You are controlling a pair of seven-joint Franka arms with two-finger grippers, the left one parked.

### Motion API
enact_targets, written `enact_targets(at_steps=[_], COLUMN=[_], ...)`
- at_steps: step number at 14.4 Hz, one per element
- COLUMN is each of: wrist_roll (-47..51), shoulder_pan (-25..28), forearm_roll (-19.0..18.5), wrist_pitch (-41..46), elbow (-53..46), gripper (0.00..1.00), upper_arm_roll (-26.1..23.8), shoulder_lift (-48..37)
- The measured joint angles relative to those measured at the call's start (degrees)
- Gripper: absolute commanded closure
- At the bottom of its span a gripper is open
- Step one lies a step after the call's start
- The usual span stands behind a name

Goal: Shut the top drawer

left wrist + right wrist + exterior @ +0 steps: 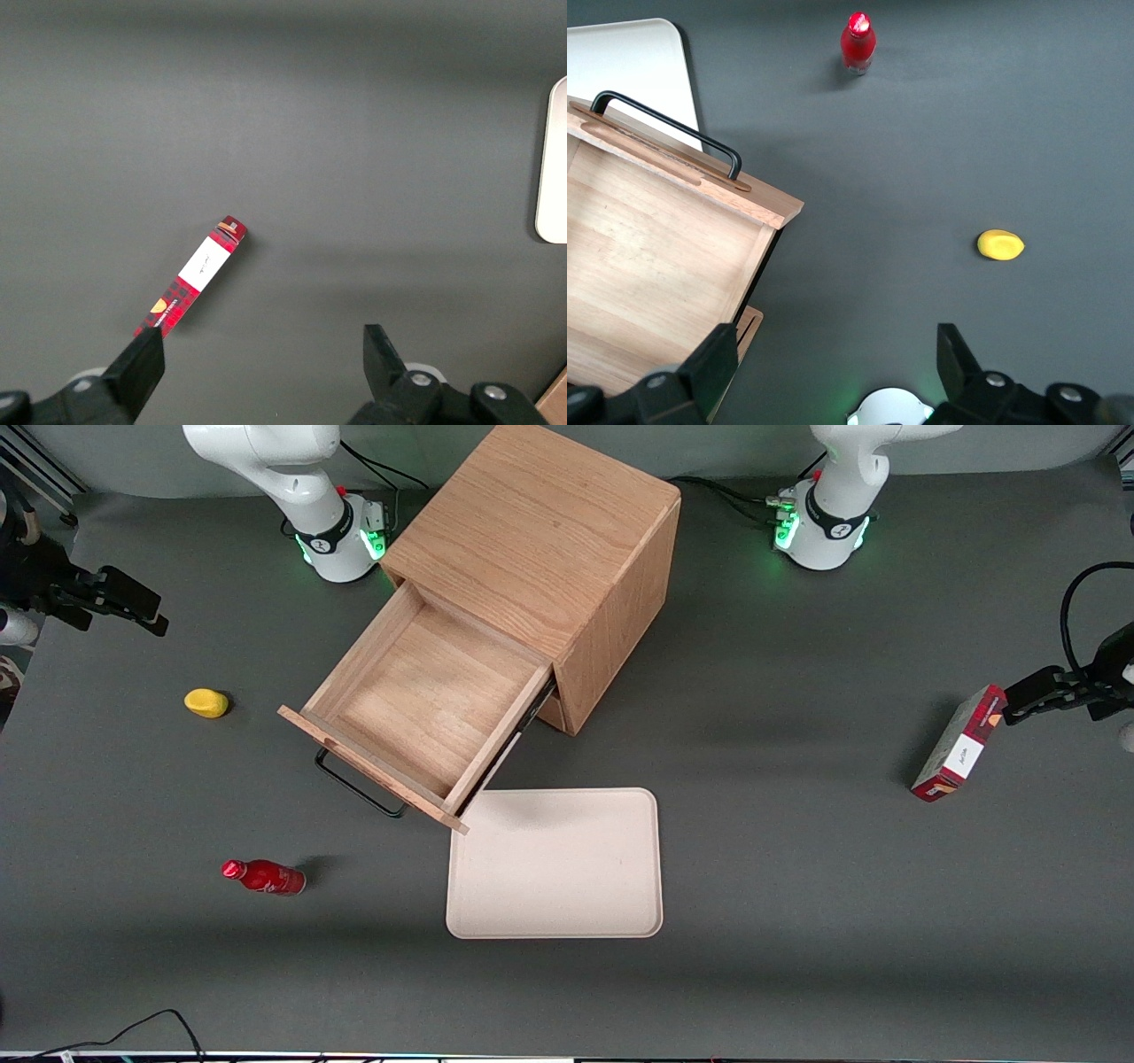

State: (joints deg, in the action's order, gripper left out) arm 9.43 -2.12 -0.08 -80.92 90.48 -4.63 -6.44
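Nothing started yet: top drawer (416, 708) pulled fully out of the cabinet (540, 567) mid-desk, black handle (359, 784) facing the front edge. Gripper (833, 367) parked up near the working arm's end, jaws spread wide, holding nothing. Next: swing over, get onto the drawer front, push straight in.

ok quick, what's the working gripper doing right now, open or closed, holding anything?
Right gripper: open, holding nothing, up above the table beside the pulled-out top drawer, not touching it.
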Motion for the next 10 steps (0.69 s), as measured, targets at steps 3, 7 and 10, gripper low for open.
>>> enact_targets(at_steps=[3,7,10], wrist_roll=[0.0,0.0,0.0], shoulder_pan=[0.0,0.0,0.0], forearm_roll=[0.0,0.0,0.0], wrist_pitch=[0.0,0.0,0.0], elbow=[0.0,-0.6,-0.7], gripper=[0.0,0.0,0.0], upper_arm_roll=[0.0,0.0,0.1], shoulder_lift=[0.0,0.5,0.8])
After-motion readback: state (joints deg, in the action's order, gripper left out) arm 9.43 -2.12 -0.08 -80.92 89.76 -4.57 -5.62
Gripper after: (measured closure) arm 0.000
